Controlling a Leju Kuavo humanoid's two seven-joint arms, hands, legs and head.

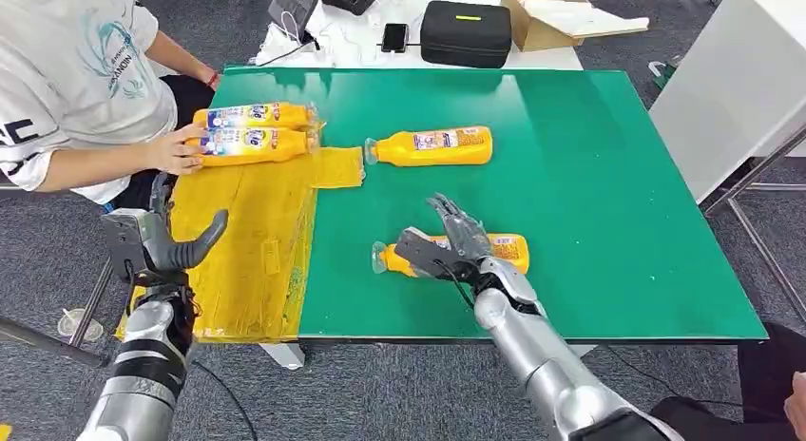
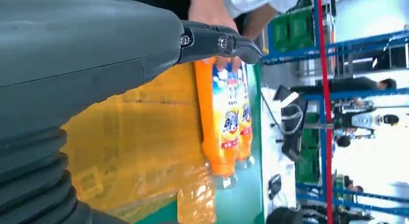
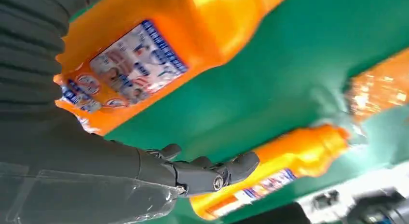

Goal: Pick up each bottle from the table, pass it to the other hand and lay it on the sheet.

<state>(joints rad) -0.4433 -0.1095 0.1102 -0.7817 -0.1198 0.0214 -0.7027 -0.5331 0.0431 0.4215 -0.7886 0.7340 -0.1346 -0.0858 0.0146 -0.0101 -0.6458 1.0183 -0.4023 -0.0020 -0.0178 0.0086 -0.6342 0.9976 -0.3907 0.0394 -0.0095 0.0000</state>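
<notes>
Counter [image 1: 608, 175]: green-topped, carrying all items listed.

Sheet [image 1: 252, 241]: yellow, crinkled, spread over the counter's left edge from the near corner toward the far left corner.

Bottles on sheet [image 1: 252, 135]: two orange bottles with printed labels, lying on their sides and touching along their length, at the far end of the sheet near the counter's far left corner. A person's hand [image 1: 176, 148] rests on their base end.

Far bottle [image 1: 432, 146]: orange, on its side on bare green, just beside the sheet's far right corner, clear cap pointing toward the sheet.

Near bottle [image 1: 508, 249]: orange, on its side close to the counter's near edge, around its middle, cap pointing left.

Right robot hand [image 1: 447, 241]: positioned over the near bottle, fingers spread apart above it; no grip on the bottle is visible. In the right wrist view the fingers [image 3: 212, 173] extend freely with the bottle body alongside.

Left robot hand [image 1: 166, 241]: at the counter's left edge beside the sheet, fingers apart, thumb extended, holding nothing.

Beyond the far edge: black case [image 1: 466, 32], cardboard box [image 1: 546, 18].
</notes>
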